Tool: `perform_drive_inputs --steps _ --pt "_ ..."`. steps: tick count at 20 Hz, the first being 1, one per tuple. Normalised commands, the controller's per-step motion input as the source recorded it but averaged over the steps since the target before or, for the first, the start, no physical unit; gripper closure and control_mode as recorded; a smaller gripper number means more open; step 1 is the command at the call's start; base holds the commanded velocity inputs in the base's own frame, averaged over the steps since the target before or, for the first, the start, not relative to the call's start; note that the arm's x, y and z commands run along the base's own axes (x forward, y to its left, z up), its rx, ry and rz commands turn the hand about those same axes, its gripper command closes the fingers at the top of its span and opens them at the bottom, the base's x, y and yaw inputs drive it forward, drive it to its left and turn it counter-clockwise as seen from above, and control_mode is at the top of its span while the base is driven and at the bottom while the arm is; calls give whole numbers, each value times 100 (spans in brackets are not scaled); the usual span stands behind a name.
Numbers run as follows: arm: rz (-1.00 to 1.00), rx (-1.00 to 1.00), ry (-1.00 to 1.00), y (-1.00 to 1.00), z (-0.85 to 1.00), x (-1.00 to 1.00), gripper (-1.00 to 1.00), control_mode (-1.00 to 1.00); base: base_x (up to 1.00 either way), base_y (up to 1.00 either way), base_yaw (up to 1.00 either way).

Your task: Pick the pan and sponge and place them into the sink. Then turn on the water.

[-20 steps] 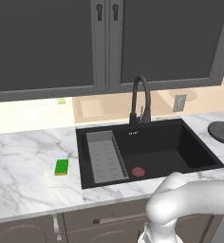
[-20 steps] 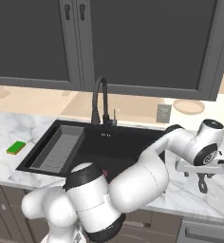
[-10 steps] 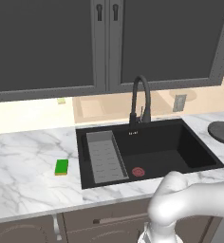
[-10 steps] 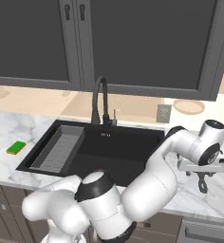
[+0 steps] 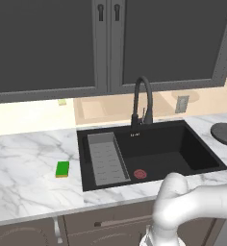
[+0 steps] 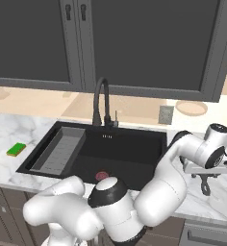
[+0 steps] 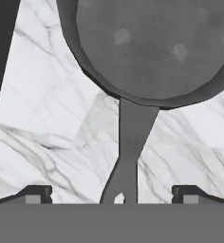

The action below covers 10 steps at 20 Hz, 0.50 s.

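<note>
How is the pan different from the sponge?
The pan is round and dark grey; the sponge is a little green block. The pan is much bigger and has a long handle; the sponge has none. The pan lies right of the sink, the sponge left. Both rest on the marble counter.

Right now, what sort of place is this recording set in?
A rendered home kitchen, by the look of it: a black recessed sink with a gooseneck faucet set in a marble counter, dark wall cabinets above, and a pan and a green sponge lying on the counter.
</note>
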Motion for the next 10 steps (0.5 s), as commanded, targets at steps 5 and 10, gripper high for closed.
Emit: perform_drive_inputs --steps 5,10 --pt "2 0 0 -25 -14 7 -100 -100 0 0 0" --pt "2 0 0 -23 -8 8 -100 -100 0 0 0"
